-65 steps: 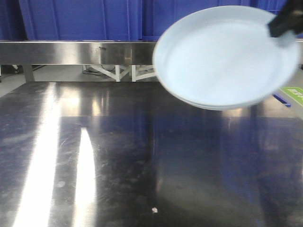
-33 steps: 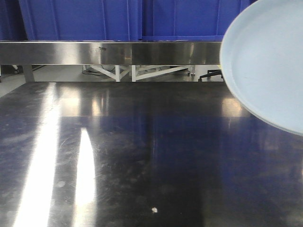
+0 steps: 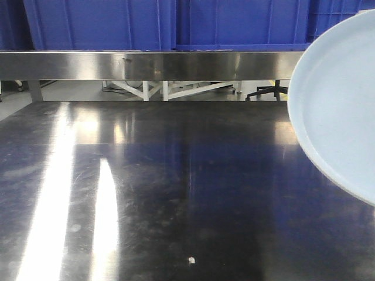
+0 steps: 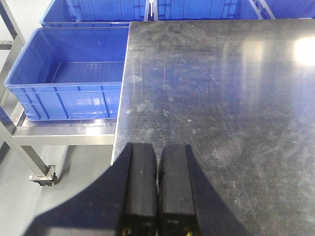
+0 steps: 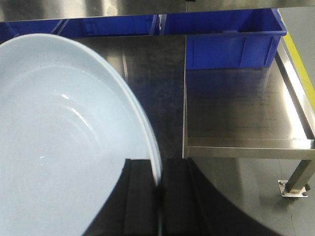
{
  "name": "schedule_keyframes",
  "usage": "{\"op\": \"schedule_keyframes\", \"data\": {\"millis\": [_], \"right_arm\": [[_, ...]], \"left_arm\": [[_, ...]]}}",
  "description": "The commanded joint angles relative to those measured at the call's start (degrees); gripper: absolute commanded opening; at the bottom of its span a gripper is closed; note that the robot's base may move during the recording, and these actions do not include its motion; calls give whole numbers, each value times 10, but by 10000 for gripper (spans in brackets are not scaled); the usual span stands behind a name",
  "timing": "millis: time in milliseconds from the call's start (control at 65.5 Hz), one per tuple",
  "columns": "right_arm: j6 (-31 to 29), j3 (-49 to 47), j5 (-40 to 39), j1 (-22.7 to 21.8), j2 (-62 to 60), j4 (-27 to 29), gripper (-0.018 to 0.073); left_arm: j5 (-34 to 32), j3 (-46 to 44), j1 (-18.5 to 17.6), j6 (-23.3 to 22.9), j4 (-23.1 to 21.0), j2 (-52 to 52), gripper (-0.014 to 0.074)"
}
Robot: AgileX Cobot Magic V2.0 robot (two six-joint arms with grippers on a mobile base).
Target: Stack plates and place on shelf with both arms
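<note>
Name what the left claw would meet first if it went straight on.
Likely the tabletop near its left edge; nothing lies on it ahead of the shut left claw. If the claw clears the surface, the far blue crates come next. Depth is unclear.

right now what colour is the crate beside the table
Plain blue crate, clearest in the left wrist view.

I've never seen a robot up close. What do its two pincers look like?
Both look alike: the left pincer and the right pincer each have two flat, blocky, matt black fingers with squared tips. Small yellowish spots show at the left one's base. No cables or markings are visible.
</note>
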Motion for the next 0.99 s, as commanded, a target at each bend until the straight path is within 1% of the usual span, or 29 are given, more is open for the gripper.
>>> {"op": "schedule_keyframes", "data": {"millis": [0, 977], "right_arm": [[-2, -17, -61, -4, 1, 5, 57], [-1, -17, -59, -4, 1, 11, 57]], "left_arm": [[-45, -15, -5, -2, 1, 2, 88], [-45, -15, -5, -2, 1, 2, 88]]}}
